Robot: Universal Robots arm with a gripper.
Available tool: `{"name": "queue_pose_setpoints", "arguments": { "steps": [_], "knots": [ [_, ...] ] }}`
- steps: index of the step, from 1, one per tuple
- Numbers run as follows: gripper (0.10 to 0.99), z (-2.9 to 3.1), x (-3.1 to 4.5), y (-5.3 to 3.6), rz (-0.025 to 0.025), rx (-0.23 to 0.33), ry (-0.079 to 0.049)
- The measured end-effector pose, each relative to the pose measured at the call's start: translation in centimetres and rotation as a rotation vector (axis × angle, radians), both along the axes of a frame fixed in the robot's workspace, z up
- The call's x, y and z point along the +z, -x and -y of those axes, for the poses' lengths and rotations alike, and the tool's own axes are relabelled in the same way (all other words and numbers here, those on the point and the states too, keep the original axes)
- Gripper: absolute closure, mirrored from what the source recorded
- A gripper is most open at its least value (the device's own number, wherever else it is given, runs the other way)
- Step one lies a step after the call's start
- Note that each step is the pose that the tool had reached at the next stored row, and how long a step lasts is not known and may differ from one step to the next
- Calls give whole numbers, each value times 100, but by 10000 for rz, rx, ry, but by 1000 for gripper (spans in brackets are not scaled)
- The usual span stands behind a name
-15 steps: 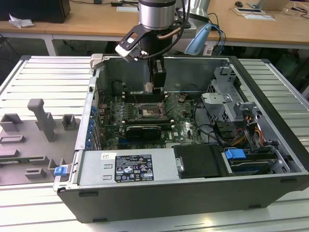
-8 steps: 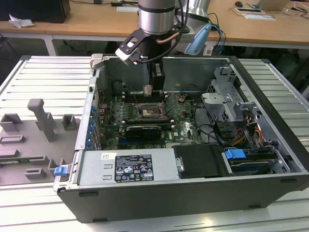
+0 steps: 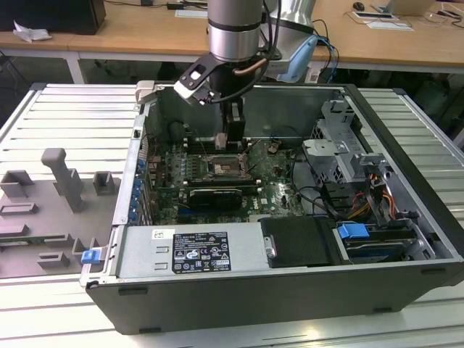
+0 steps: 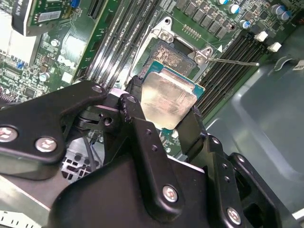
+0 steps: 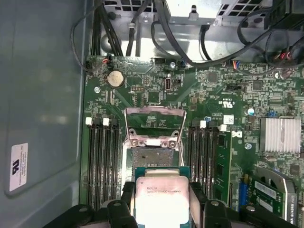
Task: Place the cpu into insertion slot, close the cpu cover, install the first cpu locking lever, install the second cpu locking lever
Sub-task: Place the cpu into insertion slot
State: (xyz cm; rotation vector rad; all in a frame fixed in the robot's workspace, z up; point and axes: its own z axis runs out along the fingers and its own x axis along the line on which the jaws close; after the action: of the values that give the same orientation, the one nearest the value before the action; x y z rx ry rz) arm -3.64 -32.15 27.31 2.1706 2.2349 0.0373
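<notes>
My gripper is shut on the cpu, a flat square chip with a silvery-beige face, one black finger on each opposite edge. The cpu hangs just above the insertion slot, overlapping the slot's near part; I cannot tell whether they touch. The cpu cover, a silvery frame with a square window, is flipped open beyond the slot. A thin locking lever sticks out beside the slot. In the exterior view the gripper reaches down into the open computer case over the slot.
Long memory slots flank the socket on both sides. Black cables run along the board's far edge. A power supply and a drive cage crowd the case. A grey fixture lies on the exterior view's left.
</notes>
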Motion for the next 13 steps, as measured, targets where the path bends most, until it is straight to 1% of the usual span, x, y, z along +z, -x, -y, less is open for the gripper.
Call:
{"name": "queue_pose_setpoints", "arguments": {
  "steps": [3,5,6,13],
  "knots": [
    [545,-13,-56,0,-33,-36,15],
    [545,-19,-84,0,-43,-47,24],
    [545,-22,-109,0,-51,-55,35],
    [545,-25,-198,0,-61,-78,51]
  ]
}}
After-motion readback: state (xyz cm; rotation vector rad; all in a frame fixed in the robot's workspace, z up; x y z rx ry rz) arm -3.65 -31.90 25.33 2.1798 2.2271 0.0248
